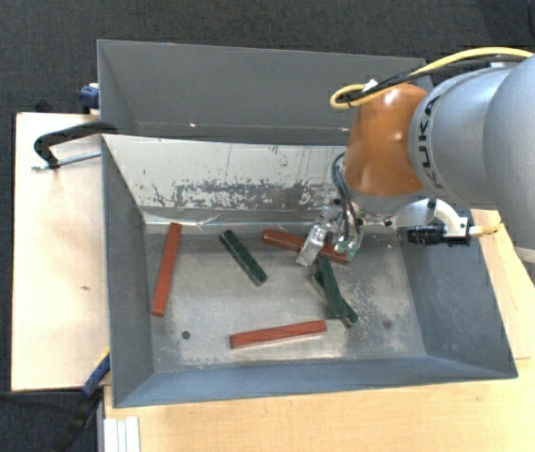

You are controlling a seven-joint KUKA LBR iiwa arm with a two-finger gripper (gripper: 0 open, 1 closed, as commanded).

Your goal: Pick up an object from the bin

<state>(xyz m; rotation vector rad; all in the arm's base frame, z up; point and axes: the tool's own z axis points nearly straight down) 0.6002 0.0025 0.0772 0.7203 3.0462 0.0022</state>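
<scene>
Bin [126, 281], grey metal, holds five loose sticks on its floor.

End effector [329, 250]: low over the floor, right of centre, toward the back wall. Its two fingers [311, 245] stand apart with a gap between them; nothing seen clamped in the gap.

Directly beneath it: short red stick [284, 241], lying slanted, middle hidden under the end effector. Touching or just below: dark green stick [335, 296], running from the fingers toward the front right corner. Cannot tell whether the fingers touch either one.

Other items, well apart:
- second green stick [243, 257], centre of floor, slanted.
- long red stick [278, 334], near front wall, almost parallel to it.
- red stick at left [166, 269], along left wall, one end toward back.
</scene>
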